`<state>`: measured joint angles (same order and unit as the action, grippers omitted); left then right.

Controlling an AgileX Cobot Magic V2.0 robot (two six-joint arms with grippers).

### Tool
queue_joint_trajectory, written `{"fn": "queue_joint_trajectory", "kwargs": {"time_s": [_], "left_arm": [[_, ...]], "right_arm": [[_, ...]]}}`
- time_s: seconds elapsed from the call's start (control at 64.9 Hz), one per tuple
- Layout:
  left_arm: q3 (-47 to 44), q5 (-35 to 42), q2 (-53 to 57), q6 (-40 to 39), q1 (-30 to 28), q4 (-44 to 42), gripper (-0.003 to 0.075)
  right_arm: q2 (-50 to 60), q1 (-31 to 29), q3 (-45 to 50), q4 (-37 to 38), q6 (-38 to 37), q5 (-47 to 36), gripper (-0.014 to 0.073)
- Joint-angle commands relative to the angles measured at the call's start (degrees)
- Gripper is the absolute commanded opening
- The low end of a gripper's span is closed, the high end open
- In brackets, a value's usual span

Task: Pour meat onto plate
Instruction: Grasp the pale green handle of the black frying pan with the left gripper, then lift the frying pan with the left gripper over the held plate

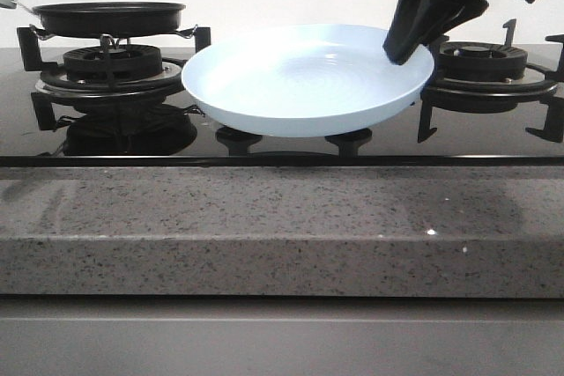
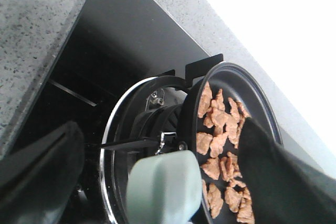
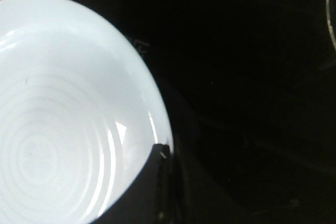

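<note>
Gripping the far-right rim of the plate (image 1: 304, 81), the right gripper (image 1: 407, 48) comes down from above; in the right wrist view one dark finger (image 3: 149, 184) lies over the plate's edge, so the fingers appear clamped on the rim, though the second finger is hidden beneath. The plate is tilted, its right side raised, and is held up between the two burners above the black glass stovetop (image 1: 264, 143). Its pale-blue surface with faint concentric rings is bare: no meat on it.

The left gripper (image 2: 157, 182) has its two dark fingers (image 2: 283, 182) spread apart on either side of a pale-green handle (image 2: 165, 190). Whether the pads already touch the handle cannot be told; a gap shows on at least one side, so the grip looks not yet made.

The handle belongs to the black frying pan (image 1: 110, 17), which rests on the left burner grate (image 1: 106, 63). All of the meat (image 2: 223, 150) is in that pan: thin tan-brown pieces spread loosely over its floor.

Judgement: the task is at the setup step. The plate is held and angled to receive; pouring has not begun. The next move calls for the left fingers to close firmly on the handle, lift the pan off the grate, carry it over the plate and tip it. Risk: loose, light pieces may slide off the shallow, tilted plate or miss its rim.
</note>
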<state>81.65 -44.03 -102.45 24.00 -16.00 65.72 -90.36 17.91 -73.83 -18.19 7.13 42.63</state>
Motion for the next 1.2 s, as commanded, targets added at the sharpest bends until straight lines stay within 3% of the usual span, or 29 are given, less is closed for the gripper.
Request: {"fn": "queue_joint_trajectory", "kwargs": {"time_s": [0.0,0.154,0.401,1.187], "left_arm": [[2.1,-1.9,1.6,1.6,-0.2,5.5,0.0586],[2.6,-5.9,-1.0,4.6,-0.2,11.6,0.0586],[2.6,-6.9,-1.4,5.5,-0.8,11.6,0.0559],[2.6,-10.2,-1.3,5.9,-1.8,14.5,-0.0020]], "right_arm": [[2.3,-0.1,-1.2,-0.7,0.7,-2.5,-0.0106],[2.3,-0.1,-1.2,-0.7,0.7,-2.5,-0.0106],[2.3,-0.1,-1.2,-0.7,0.7,-2.5,-0.0106],[2.3,-0.1,-1.2,-0.7,0.7,-2.5,-0.0106]]}}
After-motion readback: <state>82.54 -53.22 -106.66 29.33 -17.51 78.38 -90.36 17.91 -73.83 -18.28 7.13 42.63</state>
